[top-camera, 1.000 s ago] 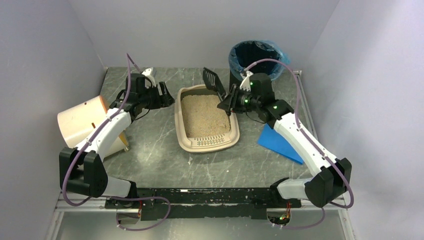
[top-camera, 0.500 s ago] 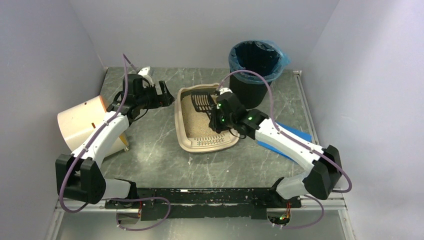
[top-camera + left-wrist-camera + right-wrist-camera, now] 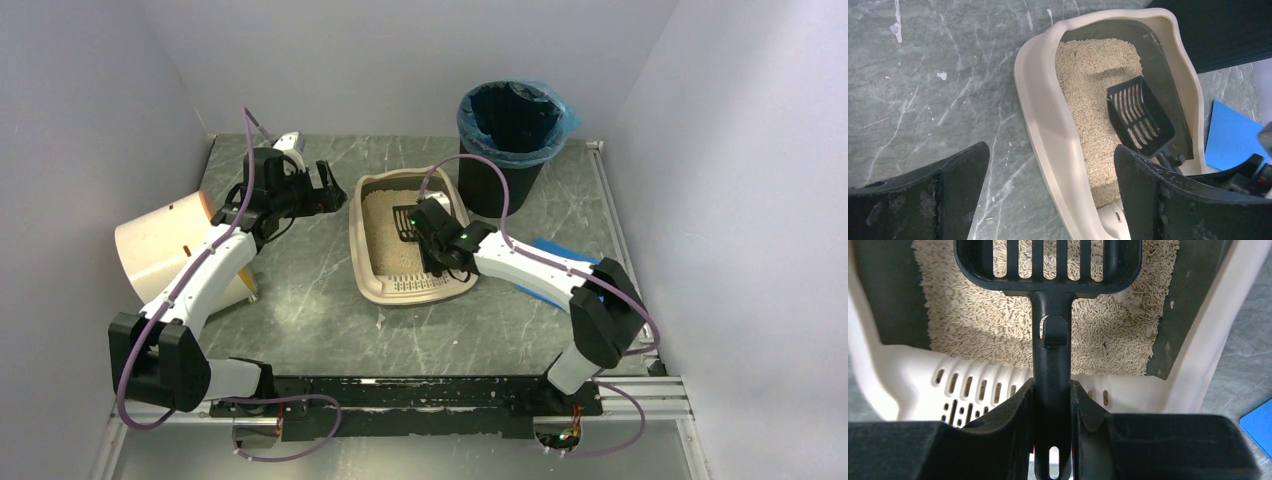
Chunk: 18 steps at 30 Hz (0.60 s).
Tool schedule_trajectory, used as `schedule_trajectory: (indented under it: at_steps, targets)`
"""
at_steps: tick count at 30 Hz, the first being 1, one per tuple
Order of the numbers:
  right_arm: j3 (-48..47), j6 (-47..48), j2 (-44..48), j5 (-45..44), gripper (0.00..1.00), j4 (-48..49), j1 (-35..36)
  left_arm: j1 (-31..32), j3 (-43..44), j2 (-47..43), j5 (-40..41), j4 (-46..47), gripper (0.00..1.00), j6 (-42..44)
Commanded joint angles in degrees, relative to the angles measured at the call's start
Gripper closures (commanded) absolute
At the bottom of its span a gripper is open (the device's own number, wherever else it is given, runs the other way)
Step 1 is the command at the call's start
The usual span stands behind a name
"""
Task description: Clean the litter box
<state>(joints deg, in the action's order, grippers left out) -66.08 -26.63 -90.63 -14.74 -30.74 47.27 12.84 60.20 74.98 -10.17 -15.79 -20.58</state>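
The litter box (image 3: 358,245) sits near the middle of the grey marbled surface (image 3: 320,300), its long axis running 12 to 6 o'clock in the top view. It is a shallow beige tray with rounded corners and a broad, smooth rim. A lip pierced with short slots lies across its 6 o'clock end. Pale tan pellet litter (image 3: 998,320) fills the middle, and dark bare strips of floor show along the sides and at the 12 o'clock end.

The right claw (image 3: 425,238) reaches in over the tray from 3 o'clock and is clenched on the handle of a black slotted scoop (image 3: 1052,305). The scoop's blade is down at the litter. The left claw (image 3: 325,190) hangs released, fingers wide apart, just beside the tray's 10 o'clock corner and touching nothing.

A black bin (image 3: 500,185) with a blue liner stands at 1 o'clock of the tray. A cream drum (image 3: 165,245) lies at 9 o'clock, and a blue sheet (image 3: 1230,132) lies at 3 o'clock.
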Motion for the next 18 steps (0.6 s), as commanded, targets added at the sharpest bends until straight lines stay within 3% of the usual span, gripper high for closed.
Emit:
schedule_trajectory:
  at_steps: [1,18]
  targets:
    - [-2.3,0.3,-2.9,-2.7,0.93,0.5,0.2,-0.3,0.0,-0.9,0.4,0.6,0.01,0.8]
    - [-1.8,0.6,0.3,-2.9,0.66,-0.7,0.1,0.7,0.0,-1.2,0.2,0.8,0.01,1.4]
